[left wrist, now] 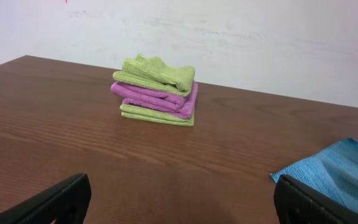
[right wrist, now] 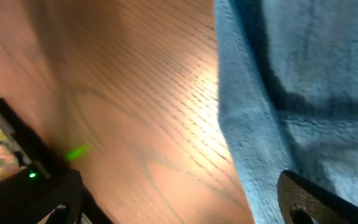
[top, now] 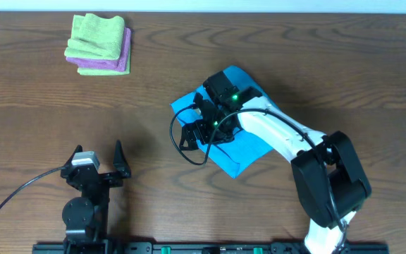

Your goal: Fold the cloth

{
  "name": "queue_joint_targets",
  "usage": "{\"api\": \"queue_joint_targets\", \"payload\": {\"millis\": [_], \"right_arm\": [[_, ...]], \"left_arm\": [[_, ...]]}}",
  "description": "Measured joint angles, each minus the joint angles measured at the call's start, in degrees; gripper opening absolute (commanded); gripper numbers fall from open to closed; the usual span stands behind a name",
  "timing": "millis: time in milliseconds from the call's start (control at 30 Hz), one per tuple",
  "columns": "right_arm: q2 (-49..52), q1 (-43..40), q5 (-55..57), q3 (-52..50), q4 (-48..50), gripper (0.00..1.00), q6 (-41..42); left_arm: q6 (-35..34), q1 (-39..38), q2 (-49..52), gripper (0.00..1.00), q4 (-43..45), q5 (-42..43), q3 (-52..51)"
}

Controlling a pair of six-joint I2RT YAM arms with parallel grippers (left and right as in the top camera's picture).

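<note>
The left gripper (top: 96,152) sits near the front edge of the table (top: 34,106), jaws spread wide and empty; a green cloth (top: 99,32) and purple cloth (top: 116,63) lie stacked at the far left; the cloth (top: 249,144), sky-blue, lies right of centre; the right gripper (top: 192,121) hangs low over its left edge, jaws released and clasping nothing.

You are looking at what seems a robot laboratory or test room. The left arm (top: 83,212) and the right arm (top: 330,180) stand on a black rail (top: 210,248) at the near edge of a brown wood-grain table (top: 344,63). A loose black cable (top: 18,187) runs to one arm, and a green lamp (top: 235,97) glows on the other. Behind the table is a plain white wall (left wrist: 260,37). On the table lie a blue cloth (top: 245,156) and a folded stack of green and purple cloths (top: 99,44).
</note>
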Motion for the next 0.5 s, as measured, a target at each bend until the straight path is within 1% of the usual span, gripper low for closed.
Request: {"api": "queue_joint_targets", "payload": {"millis": [167,233,433,500], "right_arm": [[-0.04,-0.09,5.27,0.00,-1.88,0.99,0.02],[-0.24,-0.57,7.39,0.00,-2.43,0.99,-1.20],[-1.99,-2.47,10.40,-0.20,-10.05,0.99,-10.71],[-2.29,-2.01,10.73,-1.27,-10.25,0.99,-13.51]], "left_arm": [[0.00,0.00,0.00,0.95,0.00,0.00,0.00],[0.00,0.00,0.00,0.95,0.00,0.00,0.00],[0.00,0.00,0.00,0.95,0.00,0.00,0.00],[0.00,0.00,0.00,0.95,0.00,0.00,0.00]]}}
